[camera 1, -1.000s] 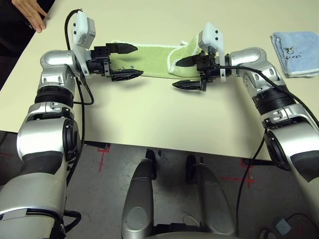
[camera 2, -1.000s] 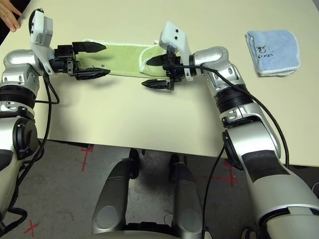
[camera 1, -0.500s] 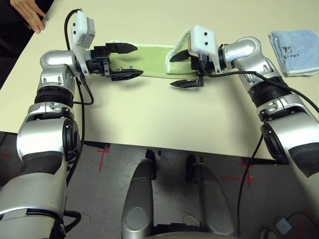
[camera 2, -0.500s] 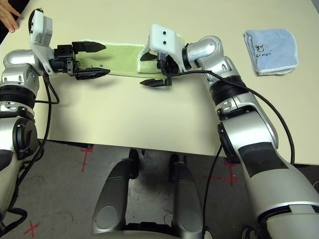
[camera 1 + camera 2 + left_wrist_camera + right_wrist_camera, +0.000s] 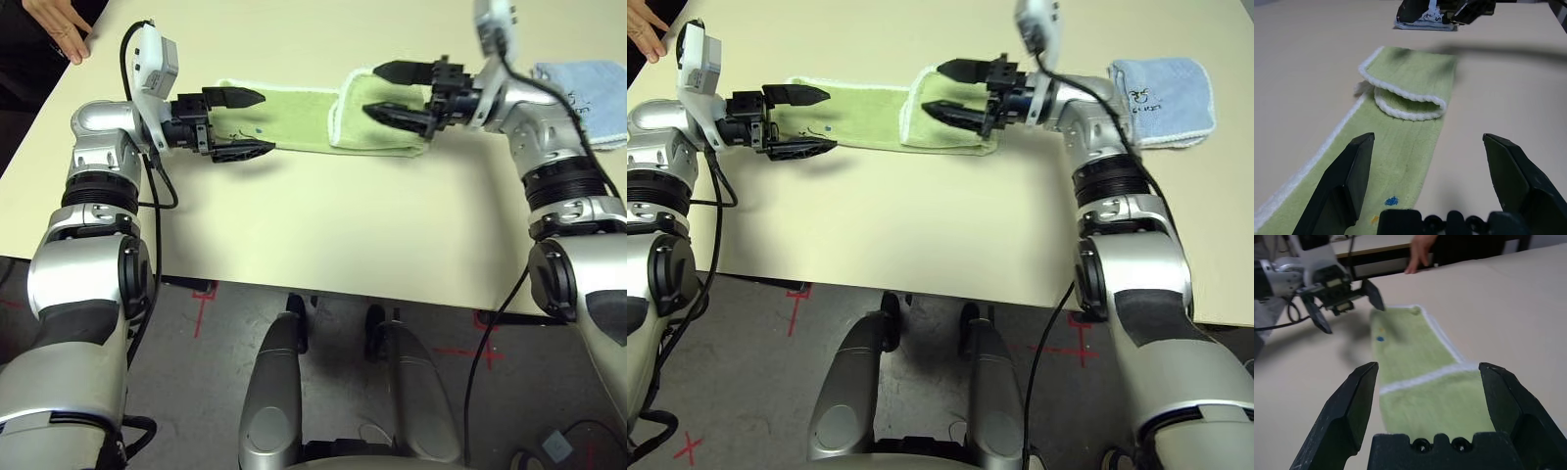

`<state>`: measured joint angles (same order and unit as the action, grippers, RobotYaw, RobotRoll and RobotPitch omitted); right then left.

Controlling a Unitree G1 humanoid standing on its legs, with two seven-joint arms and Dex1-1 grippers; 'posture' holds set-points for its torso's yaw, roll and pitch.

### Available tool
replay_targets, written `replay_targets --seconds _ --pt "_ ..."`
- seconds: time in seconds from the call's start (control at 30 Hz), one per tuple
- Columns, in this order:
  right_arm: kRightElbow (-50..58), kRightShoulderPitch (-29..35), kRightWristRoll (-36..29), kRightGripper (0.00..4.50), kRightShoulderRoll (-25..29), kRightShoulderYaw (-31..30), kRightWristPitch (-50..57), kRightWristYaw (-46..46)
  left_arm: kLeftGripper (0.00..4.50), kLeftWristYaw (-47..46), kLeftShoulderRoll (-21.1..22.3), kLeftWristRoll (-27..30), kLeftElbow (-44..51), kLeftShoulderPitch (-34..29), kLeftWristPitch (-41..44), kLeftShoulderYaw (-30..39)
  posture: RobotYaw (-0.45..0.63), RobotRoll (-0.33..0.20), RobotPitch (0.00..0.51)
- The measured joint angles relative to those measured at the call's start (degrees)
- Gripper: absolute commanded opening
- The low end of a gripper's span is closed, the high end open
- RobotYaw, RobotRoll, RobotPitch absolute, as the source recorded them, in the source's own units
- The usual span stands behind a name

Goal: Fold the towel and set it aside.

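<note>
Beige table (image 5: pixel 294 225), grey floor w/ red tape crosses (image 5: pixel 201 294) below. Green towel (image 5: pixel 294 116) flat at far side, right end folded over. Left gripper (image 5: pixel 245 123) & right gripper (image 5: pixel 392 90) both spread wide, empty. Blue cloth (image 5: pixel 1161 98) far right.

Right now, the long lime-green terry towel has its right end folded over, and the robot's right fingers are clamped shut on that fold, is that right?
Not quite. The lime-green terry towel does have its right end folded over, but the right fingers stand wide open above the fold, gripping nothing. The right wrist view shows it.
</note>
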<state>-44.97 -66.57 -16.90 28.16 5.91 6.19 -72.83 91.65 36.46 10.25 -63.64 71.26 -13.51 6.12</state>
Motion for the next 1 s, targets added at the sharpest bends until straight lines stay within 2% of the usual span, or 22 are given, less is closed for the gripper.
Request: replay_targets --seconds 0.13,0.23,0.43,1.0 --pt "-0.7 5.3 -1.4 4.48 1.9 4.0 -3.7 2.0 4.5 0.1 0.2 0.3 0.2 0.0 0.2 0.0 0.08 0.0 0.368" --pt "-2.7 9.0 -1.3 4.48 3.5 4.2 -7.9 1.0 4.5 0.1 0.5 0.6 0.4 -0.4 0.4 0.0 0.09 0.0 0.369" --pt "-5.1 11.4 -0.4 4.48 6.7 4.1 -13.6 -1.6 4.5 0.2 0.5 1.2 2.1 -1.6 0.9 0.0 0.08 0.0 0.363" --pt "4.2 17.3 -2.4 4.48 6.5 3.8 -7.9 -1.1 4.5 0.1 0.7 1.6 2.4 -2.7 1.1 0.6 0.08 0.0 0.352"
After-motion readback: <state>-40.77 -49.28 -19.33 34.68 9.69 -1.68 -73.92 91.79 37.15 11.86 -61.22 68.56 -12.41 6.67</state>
